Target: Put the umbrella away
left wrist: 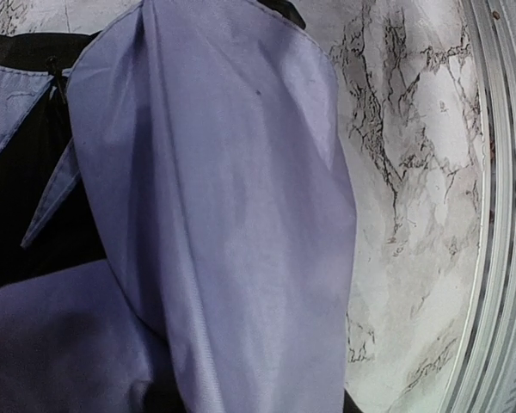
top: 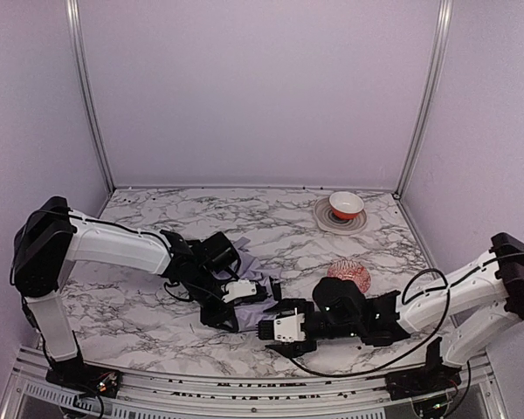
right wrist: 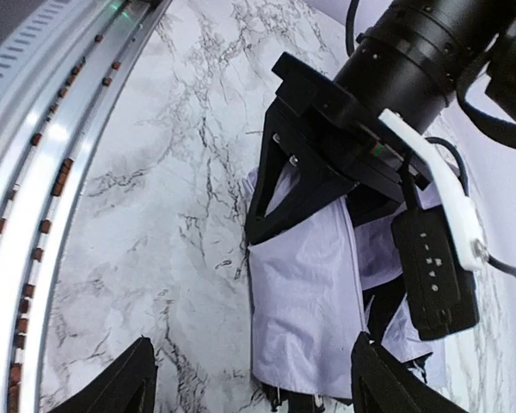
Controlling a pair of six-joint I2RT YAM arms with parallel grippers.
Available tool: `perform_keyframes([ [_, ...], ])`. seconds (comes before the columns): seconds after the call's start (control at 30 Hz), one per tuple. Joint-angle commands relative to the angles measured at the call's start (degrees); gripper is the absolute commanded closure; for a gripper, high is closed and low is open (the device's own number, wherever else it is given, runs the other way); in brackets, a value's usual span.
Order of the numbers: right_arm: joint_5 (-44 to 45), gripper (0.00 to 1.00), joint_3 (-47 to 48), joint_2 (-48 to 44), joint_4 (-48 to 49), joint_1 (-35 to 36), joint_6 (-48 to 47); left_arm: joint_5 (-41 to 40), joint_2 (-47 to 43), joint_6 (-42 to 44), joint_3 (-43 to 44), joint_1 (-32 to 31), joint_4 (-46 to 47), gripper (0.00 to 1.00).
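Your left hand is clamped on the umbrella, which lies bunched at the lower centre of the surface. Your right hand gapes wide and empty, the canopy's end just ahead. Straddle the folds squarely, gather loose fabric, then close gently.
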Motion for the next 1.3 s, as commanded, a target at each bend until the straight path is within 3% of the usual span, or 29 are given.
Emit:
perform_keyframes([
  [0.0,16.4,0.23,5.1,9.1,7.1,1.9,-6.9,5.3,5.6,-0.7,-2.1,0.0,-11.8,0.76],
  [0.2,19.1,0.2,6.8,14.7,10.4,2.0,-10.5,6.9,6.3,-0.1,-1.9,0.5,-12.5,0.76],
  [0.47,20.7,0.25,8.4,20.8,7.1,2.1,-12.0,7.9,6.9,0.2,-1.5,1.3,-13.0,0.77],
  [0.7,21.1,0.44,11.6,24.2,2.4,2.0,-9.5,8.8,7.4,0.7,-1.3,1.3,-13.1,0.77],
  [0.8,21.0,0.6,11.6,24.1,1.3,2.1,-9.0,8.5,5.0,0.4,-1.6,1.6,-11.7,0.66],
  [0.9,19.4,0.7,12.1,23.7,-1.7,2.1,-7.8,4.5,0.3,-1.8,-2.7,2.6,-7.6,0.38],
  [1.0,16.9,0.74,13.0,23.7,-5.7,2.0,-5.5,-1.6,-5.7,-4.1,-5.3,3.2,-0.5,0.19],
  [1.03,16.1,0.76,13.4,23.8,-7.2,2.1,-4.5,-3.7,-8.2,-4.7,-6.6,3.3,2.0,0.06],
  [1.07,15.4,0.76,13.8,23.9,-8.9,2.0,-3.6,-5.5,-10.8,-5.1,-8.2,3.3,4.9,0.02],
  [1.27,9.0,0.79,15.9,25.4,-18.5,1.5,1.8,-9.8,-31.8,-4.8,-22.7,3.3,23.9,0.01],
])
